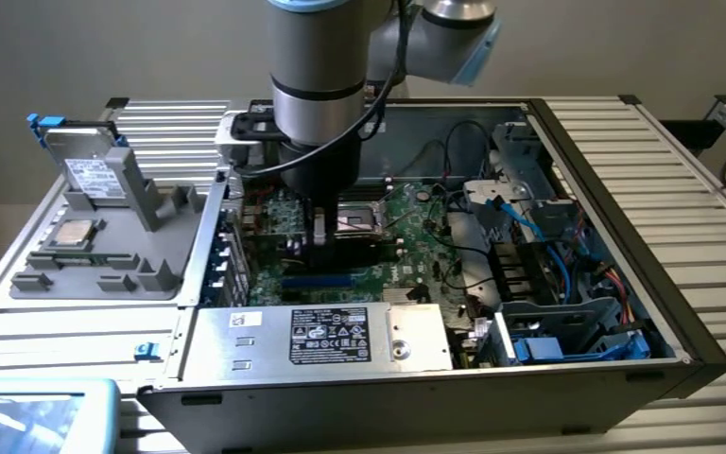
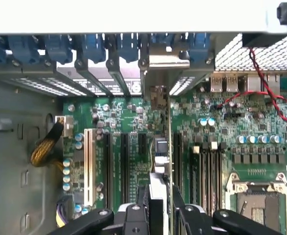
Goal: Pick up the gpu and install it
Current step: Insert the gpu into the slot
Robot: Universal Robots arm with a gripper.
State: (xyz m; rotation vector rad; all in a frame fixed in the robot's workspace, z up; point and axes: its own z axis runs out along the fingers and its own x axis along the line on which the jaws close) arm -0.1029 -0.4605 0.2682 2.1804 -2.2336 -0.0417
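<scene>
Wrist view: we see the pincer point(image 2: 158, 215) half-closed, pinching the gpu point(image 2: 160, 152) edge-on, upright among the motherboard point(image 2: 123, 122) slots. Exterior view adds the whole open case point(image 1: 615, 180), with the arm point(image 1: 317, 76) down inside.

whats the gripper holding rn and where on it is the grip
The gpu, pinched between the fingers by the edge facing away from the motherboard, standing edge-on over the slots.

Green motherboard point(image 2: 128, 115), black gripper point(image 2: 159, 196)
</scene>
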